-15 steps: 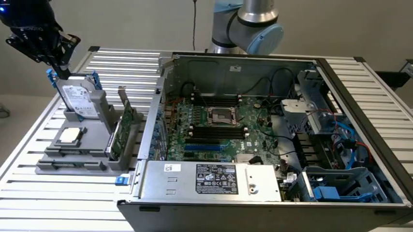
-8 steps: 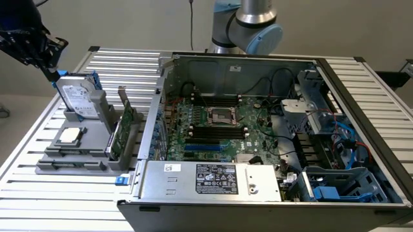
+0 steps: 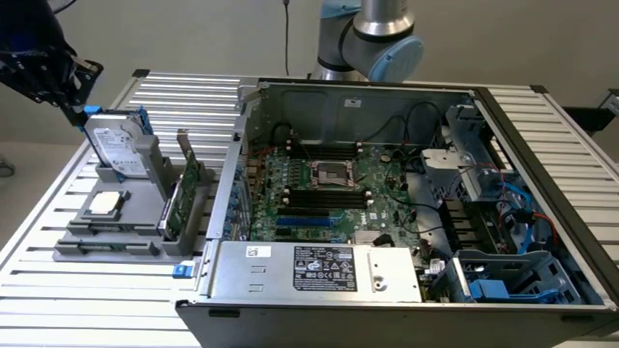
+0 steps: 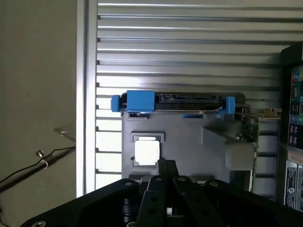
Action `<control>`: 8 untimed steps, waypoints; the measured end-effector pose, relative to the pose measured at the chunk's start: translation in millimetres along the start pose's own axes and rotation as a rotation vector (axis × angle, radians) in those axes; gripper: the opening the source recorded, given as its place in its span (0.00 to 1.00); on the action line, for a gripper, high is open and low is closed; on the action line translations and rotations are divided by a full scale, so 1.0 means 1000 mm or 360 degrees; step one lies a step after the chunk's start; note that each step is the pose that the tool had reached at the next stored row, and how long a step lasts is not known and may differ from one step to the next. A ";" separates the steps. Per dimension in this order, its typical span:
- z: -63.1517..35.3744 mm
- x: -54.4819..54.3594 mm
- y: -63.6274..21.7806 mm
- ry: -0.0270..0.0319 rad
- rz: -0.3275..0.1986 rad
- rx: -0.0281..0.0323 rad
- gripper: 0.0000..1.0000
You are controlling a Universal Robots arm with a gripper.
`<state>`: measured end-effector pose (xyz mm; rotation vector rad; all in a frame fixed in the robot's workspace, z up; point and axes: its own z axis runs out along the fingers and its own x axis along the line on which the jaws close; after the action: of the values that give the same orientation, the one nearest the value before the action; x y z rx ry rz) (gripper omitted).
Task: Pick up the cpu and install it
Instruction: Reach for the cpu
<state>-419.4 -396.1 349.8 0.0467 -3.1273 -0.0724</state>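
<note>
The cpu [image 3: 104,204] is a small silver square lying flat in a recess of the grey holder [image 3: 121,239] at the exterior view's left. In the wrist view the cpu [image 4: 147,152] glows pale just beyond my gripper [image 4: 166,166], whose fingers are shut together with nothing between them. In the exterior view my gripper [image 3: 74,109] hangs high above the holder, next to the top of the upright hard drive [image 3: 116,148]. The dark metal-framed socket [image 3: 334,174] sits in the middle of the motherboard inside the open computer case.
The open computer case [image 3: 541,145] takes up the exterior view's right, with a power supply [image 3: 320,270] along its near side. A green card [image 3: 184,196] stands on edge in the holder. Everything rests on a slatted aluminium table [image 3: 184,90]. Loose wires [image 4: 42,158] lie off the table's edge.
</note>
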 end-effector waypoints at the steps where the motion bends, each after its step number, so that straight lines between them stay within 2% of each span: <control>1: 0.0004 0.000 0.0000 0.00041 -0.0017 0.00019 0.11; 4: 0.0014 0.001 -0.0001 0.00166 -0.0056 0.00114 0.11; 8: 0.0028 0.004 -0.0001 0.00306 -0.0085 0.00325 0.12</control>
<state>-423.0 -396.1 347.0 0.1308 -3.1078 -0.0403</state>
